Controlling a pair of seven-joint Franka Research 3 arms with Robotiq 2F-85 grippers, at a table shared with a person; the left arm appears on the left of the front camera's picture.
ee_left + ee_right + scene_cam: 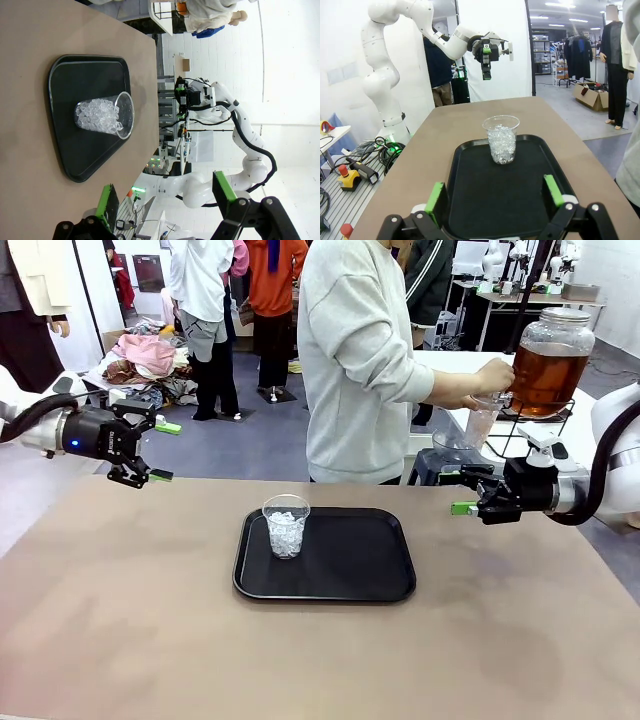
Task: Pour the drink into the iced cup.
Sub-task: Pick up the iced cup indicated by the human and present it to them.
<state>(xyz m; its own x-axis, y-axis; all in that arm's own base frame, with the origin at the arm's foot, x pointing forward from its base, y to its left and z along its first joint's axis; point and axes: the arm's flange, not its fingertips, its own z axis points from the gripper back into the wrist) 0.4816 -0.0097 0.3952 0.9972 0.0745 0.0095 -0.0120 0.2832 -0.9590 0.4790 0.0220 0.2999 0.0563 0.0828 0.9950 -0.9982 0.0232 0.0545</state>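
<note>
The iced cup, a clear plastic cup full of ice, stands upright on the left part of a black tray at mid table. The amber drink fills a glass dispenser jar with a metal lid at the far right. There the person's hand holds a second clear cup at the tap. My left gripper hovers open over the table's far left edge. Right of the tray my right gripper hangs open. Both wrist views face the iced cup between open, empty fingers.
The jar sits on a black wire stand on a white side table behind the brown table's far right corner. The person stands at the far edge, turned toward the jar. Other people and clothes lie farther back.
</note>
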